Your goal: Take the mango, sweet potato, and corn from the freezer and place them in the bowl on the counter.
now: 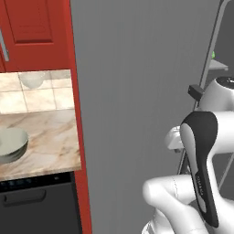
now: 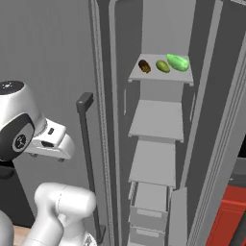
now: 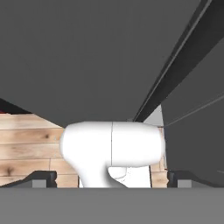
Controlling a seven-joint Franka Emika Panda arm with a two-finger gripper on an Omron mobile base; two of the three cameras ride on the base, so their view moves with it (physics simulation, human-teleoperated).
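The freezer [image 2: 156, 120] stands open, its grey door [image 1: 137, 91] swung out between the arm and the counter. On its top shelf lie the dark brown sweet potato [image 2: 144, 66], an olive-green oval that looks like the mango [image 2: 163, 66], and a bright green piece that looks like the corn [image 2: 178, 62]. The pale grey-green bowl [image 1: 11, 144] sits on the marbled counter [image 1: 50, 141] at the far left. My gripper [image 3: 111, 179] is open with nothing between its fingertips [image 3: 41, 177]. It points down toward the wooden floor beside the door, well below and left of the food shelf.
The door's vertical bar handle [image 2: 86, 144] stands just right of my hand. Bare grey shelves [image 2: 156, 163] and drawers [image 2: 149, 202] lie below the food. Red cabinets [image 1: 32, 27] hang above the counter, a black appliance front [image 1: 36, 205] sits under it, and a pale reflection of the bowl shows on the tiled wall.
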